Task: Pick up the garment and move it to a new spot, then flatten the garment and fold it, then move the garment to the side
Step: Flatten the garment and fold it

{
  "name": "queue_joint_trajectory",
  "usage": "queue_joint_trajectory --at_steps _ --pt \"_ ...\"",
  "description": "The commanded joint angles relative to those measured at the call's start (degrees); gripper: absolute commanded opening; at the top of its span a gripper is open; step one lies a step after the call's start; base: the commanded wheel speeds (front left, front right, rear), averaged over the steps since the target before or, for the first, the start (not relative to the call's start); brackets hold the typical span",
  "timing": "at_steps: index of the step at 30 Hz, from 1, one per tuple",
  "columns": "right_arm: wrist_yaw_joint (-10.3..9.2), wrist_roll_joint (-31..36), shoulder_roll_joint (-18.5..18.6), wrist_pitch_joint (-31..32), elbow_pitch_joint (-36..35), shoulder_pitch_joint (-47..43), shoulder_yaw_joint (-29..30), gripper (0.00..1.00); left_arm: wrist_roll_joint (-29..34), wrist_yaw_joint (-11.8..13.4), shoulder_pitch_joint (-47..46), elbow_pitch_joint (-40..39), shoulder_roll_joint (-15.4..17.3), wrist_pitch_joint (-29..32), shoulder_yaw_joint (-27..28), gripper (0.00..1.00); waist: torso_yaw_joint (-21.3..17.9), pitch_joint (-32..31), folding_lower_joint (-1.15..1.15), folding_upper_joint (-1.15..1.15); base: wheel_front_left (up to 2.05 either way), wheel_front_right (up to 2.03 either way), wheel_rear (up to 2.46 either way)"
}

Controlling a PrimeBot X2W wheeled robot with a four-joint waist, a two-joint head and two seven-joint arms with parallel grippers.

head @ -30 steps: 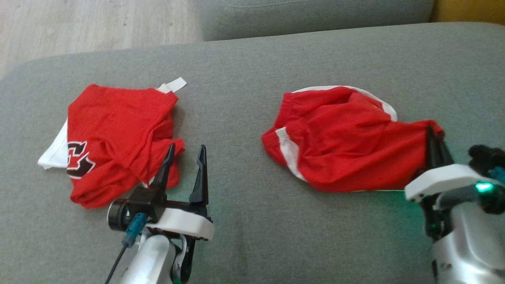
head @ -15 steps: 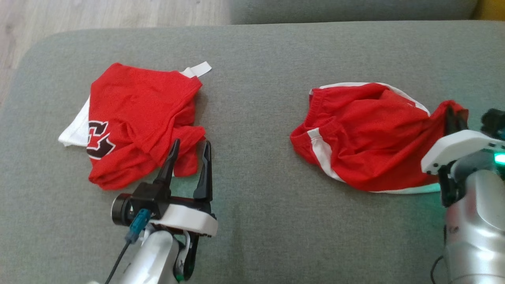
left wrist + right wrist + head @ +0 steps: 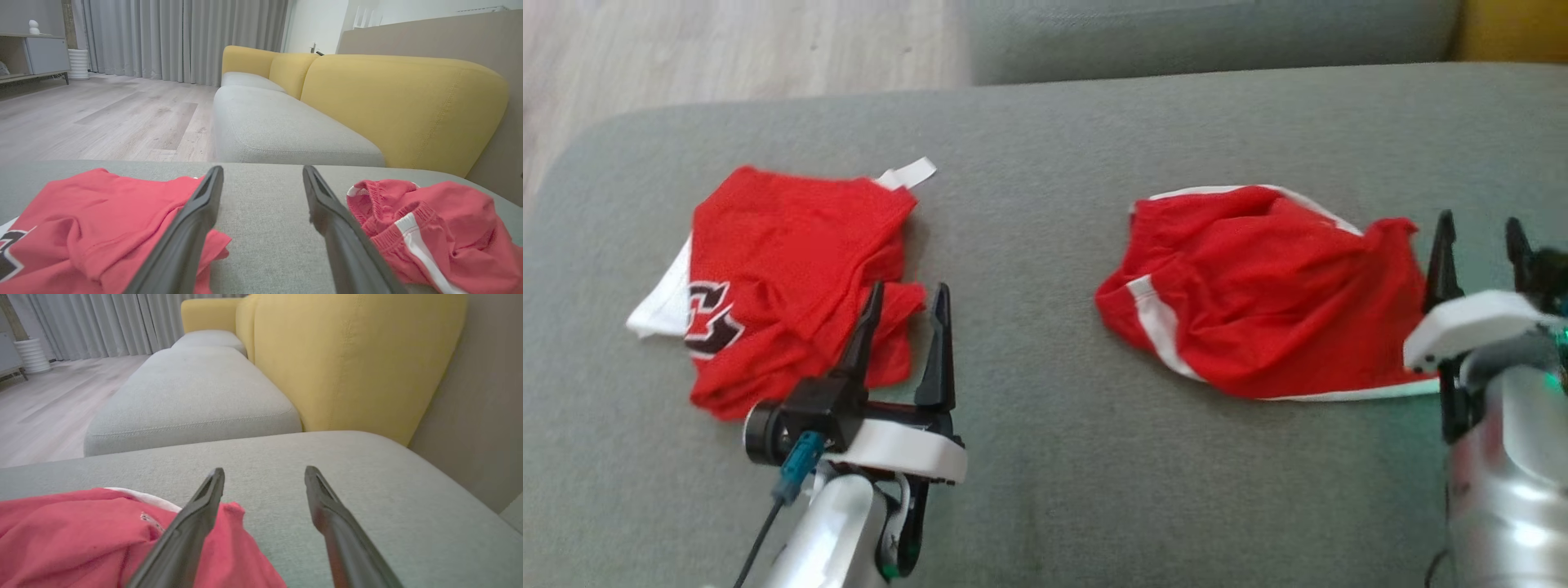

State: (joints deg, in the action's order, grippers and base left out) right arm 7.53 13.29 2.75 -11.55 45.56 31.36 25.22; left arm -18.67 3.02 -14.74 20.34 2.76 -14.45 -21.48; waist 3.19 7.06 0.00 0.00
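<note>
The right gripper (image 3: 1478, 222) has let go of the shorts (image 3: 1258, 302). Its fingers now stand spread at their right edge, one perhaps brushing the cloth. The shorts lie crumpled on the grey cushion (image 3: 1045, 139), well right of the jersey (image 3: 784, 269). The left gripper (image 3: 909, 290) hovers spread by the jersey's corner.
</note>
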Motion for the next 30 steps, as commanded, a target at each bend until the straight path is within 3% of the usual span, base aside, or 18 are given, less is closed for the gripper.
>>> queue_joint_trajectory --at_steps 1,10,17,23,26,30 --pt "-0.04 -0.1 0.2 -1.3 -2.7 -1.0 -1.5 1.0 0.1 0.2 -0.8 -2.1 0.1 -0.5 2.3 1.0 -1.5 -1.2 0.0 0.0 0.0 0.0 0.0" --pt "-0.04 -13.9 0.1 -3.3 -10.9 -12.6 -10.1 1.0 0.3 -0.1 0.9 -3.3 0.1 -0.5 3.6 1.0 -6.9 -3.6 0.0 0.0 0.0 0.0 0.0" --pt "-0.04 -18.4 0.1 -3.4 -20.3 -21.1 -15.4 1.0 1.6 -1.2 0.0 -2.8 0.1 -0.5 3.3 1.0 -10.1 -2.4 0.0 0.0 0.0 0.0 0.0" --pt "-0.04 -20.0 0.1 -3.4 -23.7 -21.5 -17.2 1.0 4.5 -4.4 -4.3 0.6 1.1 0.2 0.1 1.0 -11.8 0.2 0.0 0.0 0.0 0.0 0.0" --pt "-0.04 -20.7 0.1 -3.4 -24.2 -21.6 -17.3 1.0 5.7 -7.1 -7.5 3.1 1.7 3.4 -3.1 1.0 -12.6 1.5 0.0 0.0 0.0 0.0 0.0" --pt "-0.04 -21.6 0.1 -3.4 -24.3 -21.5 -17.8 1.0 6.9 -8.8 -11.5 5.2 2.6 7.1 -6.3 1.0 -13.6 3.2 0.0 0.0 0.0 0.0 0.0"
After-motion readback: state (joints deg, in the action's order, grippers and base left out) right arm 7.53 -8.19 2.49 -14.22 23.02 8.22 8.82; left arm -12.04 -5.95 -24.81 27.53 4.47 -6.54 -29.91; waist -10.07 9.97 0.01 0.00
